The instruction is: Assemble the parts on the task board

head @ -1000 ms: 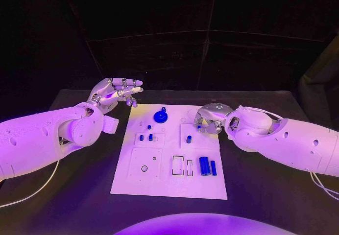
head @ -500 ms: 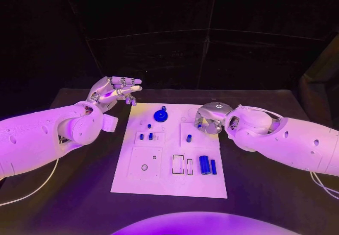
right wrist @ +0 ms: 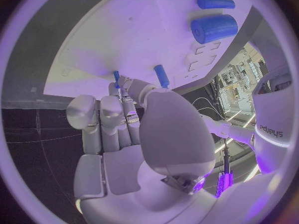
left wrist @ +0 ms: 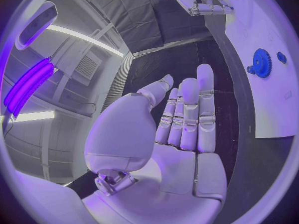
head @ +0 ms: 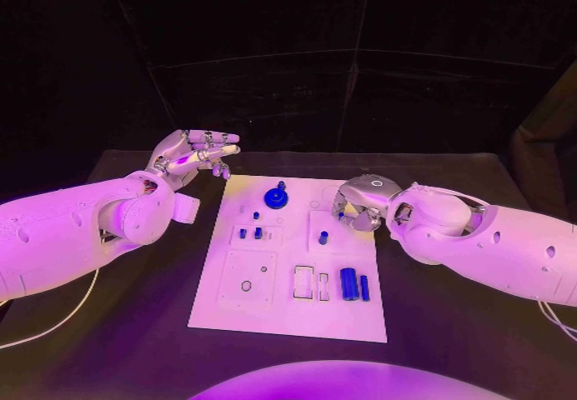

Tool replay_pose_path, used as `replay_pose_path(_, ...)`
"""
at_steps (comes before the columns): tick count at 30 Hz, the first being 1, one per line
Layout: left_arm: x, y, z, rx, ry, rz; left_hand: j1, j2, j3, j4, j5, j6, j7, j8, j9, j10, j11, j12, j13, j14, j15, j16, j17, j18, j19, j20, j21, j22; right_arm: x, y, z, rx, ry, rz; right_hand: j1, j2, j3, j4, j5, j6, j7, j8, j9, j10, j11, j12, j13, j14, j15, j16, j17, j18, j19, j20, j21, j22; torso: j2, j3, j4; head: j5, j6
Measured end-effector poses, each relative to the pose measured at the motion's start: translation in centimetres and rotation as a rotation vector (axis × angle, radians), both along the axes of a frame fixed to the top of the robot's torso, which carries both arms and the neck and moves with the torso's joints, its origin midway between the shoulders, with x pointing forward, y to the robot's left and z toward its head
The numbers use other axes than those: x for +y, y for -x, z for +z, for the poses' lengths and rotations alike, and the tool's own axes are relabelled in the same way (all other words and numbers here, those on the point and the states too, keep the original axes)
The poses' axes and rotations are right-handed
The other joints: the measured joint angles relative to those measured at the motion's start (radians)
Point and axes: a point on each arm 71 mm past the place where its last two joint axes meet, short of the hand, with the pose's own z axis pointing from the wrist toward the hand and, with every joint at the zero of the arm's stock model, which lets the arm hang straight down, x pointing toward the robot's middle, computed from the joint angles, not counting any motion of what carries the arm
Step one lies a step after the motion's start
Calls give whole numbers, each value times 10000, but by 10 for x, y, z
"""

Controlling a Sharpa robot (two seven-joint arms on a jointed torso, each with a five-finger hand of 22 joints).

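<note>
The white task board (head: 288, 308) lies mid-table. On it are a blue gear (head: 275, 198) at the far end, small blue pegs (head: 249, 233), a single upright peg (head: 321, 237), and a thick blue cylinder (head: 348, 283) beside a thin rod (head: 363, 287). My right hand (head: 362, 202) hangs over the board's far right part with fingers curled down. In the right wrist view a small blue pin (right wrist: 116, 75) sits pinched at its fingertips, close to the upright peg (right wrist: 161, 76). My left hand (head: 193, 154) is raised off the board's far left corner, fingers straight and apart, holding nothing.
Black table surface (head: 132, 333) surrounds the board on every side. Several cut-out recesses (head: 304, 281) lie in the board's near half. The left wrist view shows the gear (left wrist: 259, 63) and the board's edge (left wrist: 268, 104) beyond my open palm (left wrist: 181, 129).
My right hand has stayed almost in place over the board, fingers still curled. The left hand has barely moved.
</note>
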Motion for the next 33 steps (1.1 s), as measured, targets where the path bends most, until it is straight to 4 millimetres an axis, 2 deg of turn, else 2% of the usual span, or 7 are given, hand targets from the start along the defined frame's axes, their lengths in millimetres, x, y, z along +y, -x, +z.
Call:
replay_pose_path(8, 0, 0, 0, 42, -10, -11, 0, 0, -28, -28, 0, -55, 54, 0, -14, -111, 35, 0, -14, -39, 39, 0, -35, -3, 0, 0, -60, -27, -9, 9, 10, -283, -521, -10, -59, -45, 174, -171, 28, 0, 0, 0, -1, -1, -1, -42, 0, -1, 0, 0, -39, 1, 0, 0, 44, 32, -12, -26, 7, -24, 0)
replay_pose_path(10, 1, -1, -1, 55, -11, -19, 0, 0, -28, -28, 0, -55, 54, 0, -14, -134, 58, 0, -14, -39, 39, 0, -35, -3, 0, 0, -60, -26, -9, 13, 13, -302, -707, 38, -59, -45, 178, -175, 53, 0, 0, 0, -1, -1, -1, -43, -1, -1, 0, 0, -39, 1, 0, 0, 82, 46, -13, -27, 7, 8, 2)
replay_pose_path(18, 0, -1, -1, 76, -8, -45, 0, 0, -28, -28, 0, -55, 54, 0, -14, -147, 70, 0, -13, -39, 39, 0, -35, -3, 0, 0, -60, -34, 12, 29, 26, -315, -1618, 689, -85, -73, 250, -249, 65, 0, 0, 0, -1, -2, -1, -52, -5, -1, 0, 0, -39, 1, 0, 0, 82, 63, -12, -26, 7, 157, 29)
replay_pose_path(24, -3, -1, -1, 84, 11, -109, 0, 0, -54, -1, 0, -91, 90, 0, -13, -147, 70, 0, -13, -38, 39, 41, -34, -4, 0, 0, -60, -33, 46, 36, 32, -238, -2441, 1422, -111, -101, 322, -323, 121, -38, 38, -36, -1, -2, -2, -21, -13, -1, 0, 1, -17, 2, -1, 1, 120, 85, 0, -26, 7, 401, 25)
replay_pose_path(28, -6, -1, -1, 85, 28, -157, 0, 0, -54, -1, 0, -91, 89, 0, -13, -146, 70, 0, -13, -38, 39, 41, -34, -4, 0, 0, -60, -33, 69, 38, 33, -183, -2896, 1887, -111, -101, 373, -319, 121, -37, 38, -36, -2, -2, -2, -21, -19, -1, 0, 60, 2, 2, -1, 1, 120, 111, 7, -28, 18, 680, -58)
replay_pose_path(33, -9, -3, -1, 79, 38, -203, 0, 0, -54, -1, 0, -91, 89, 0, -12, -146, 70, 0, -13, -67, 67, 41, -34, -5, 0, 0, -59, -32, 89, 40, 28, 30, -3221, 2247, -149, -139, 386, -330, 120, -38, 37, -36, -2, -3, -3, -21, -18, -1, 0, 61, 24, 2, -1, 1, 120, 112, 11, -39, 26, 897, -168)
